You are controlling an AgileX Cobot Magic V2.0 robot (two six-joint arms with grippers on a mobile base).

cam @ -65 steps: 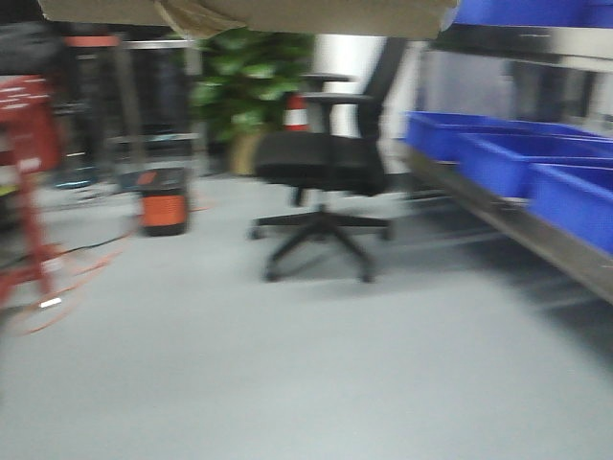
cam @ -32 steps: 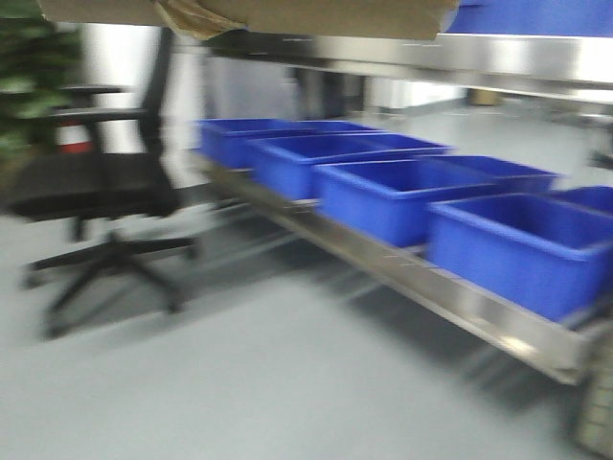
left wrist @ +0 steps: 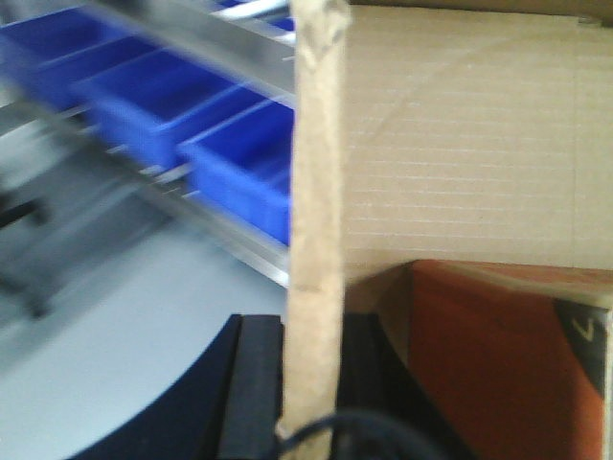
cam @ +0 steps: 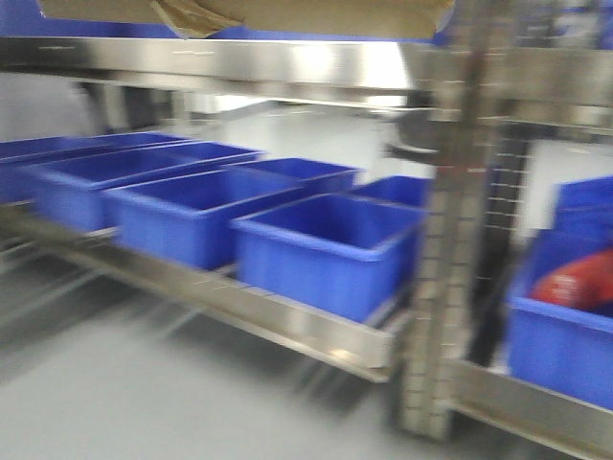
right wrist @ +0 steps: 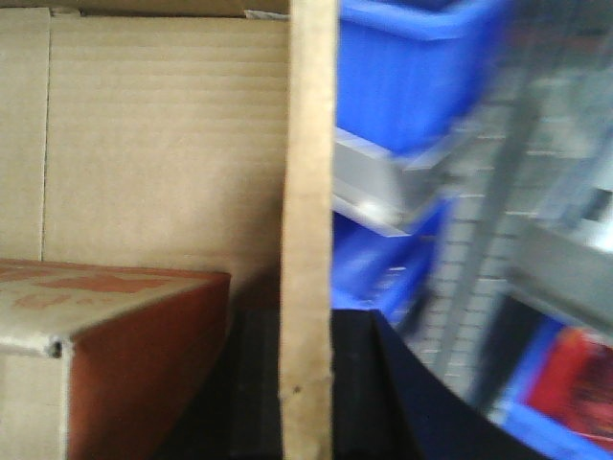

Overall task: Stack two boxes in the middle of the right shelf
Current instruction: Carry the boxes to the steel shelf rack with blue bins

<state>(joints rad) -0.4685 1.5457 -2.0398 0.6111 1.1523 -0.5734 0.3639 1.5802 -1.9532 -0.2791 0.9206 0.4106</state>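
Observation:
The large brown cardboard box [left wrist: 460, 144] is held up between both arms. My left gripper [left wrist: 311, 331] is shut on its left wall, whose edge runs up the left wrist view. My right gripper [right wrist: 306, 321] is shut on its right wall [right wrist: 308, 192]. A smaller box with orange-red faces [right wrist: 124, 335] lies inside it, also in the left wrist view [left wrist: 498, 364]. The large box's underside [cam: 287, 14], with a torn peeling piece, fills the front view's top edge. The steel shelf's lip [cam: 239, 62] lies just below it. The thin flat box does not show.
Several blue plastic bins [cam: 326, 249] stand on the lower steel shelf [cam: 287, 331]. A perforated steel upright [cam: 460, 249] stands at the right, with another blue bin [cam: 560, 335] holding something red beyond it. Grey floor lies at the lower left.
The front view has swung right: the office chair and plant have gone out to the left, and the steel rack with blue bins now fills the view. The box stays held.

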